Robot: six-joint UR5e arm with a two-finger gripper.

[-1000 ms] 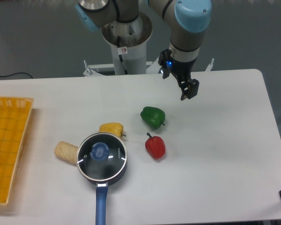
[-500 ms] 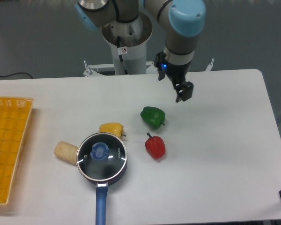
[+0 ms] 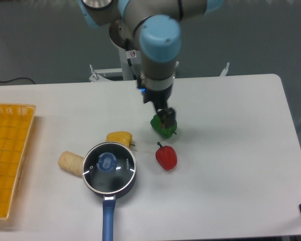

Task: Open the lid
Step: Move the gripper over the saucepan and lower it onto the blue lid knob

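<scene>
On the white table (image 3: 231,165) we see the lid (image 3: 109,166) sitting closed on a dark saucepan (image 3: 121,186) near the front edge, left of centre; its blue knob (image 3: 107,161) shows through the middle of the glass and the saucepan's blue handle (image 3: 108,221) points toward the near edge. Just behind the saucepan lies a yellow pepper (image 3: 120,137), touching or nearly touching the rim, and just to its left rests a pale bread-like roll (image 3: 70,162). To the right of the saucepan, a little apart from it, stands a red pepper (image 3: 166,156), and behind that a green pepper (image 3: 162,127), partly covered by the robot's tool. At the far left edge we see a yellow basket (image 3: 10,155). Between the tool and the lid we find only the yellow pepper and bare table. Our arm reaches forward from its base (image 3: 135,47) at the back of the table, the wrist turned downward so that the gripper (image 3: 167,117) hangs over the green pepper, well apart from the lid. From this view we cannot tell whether its jaws are apart or together, since the fingers appear as one dark shape against the pepper.
</scene>
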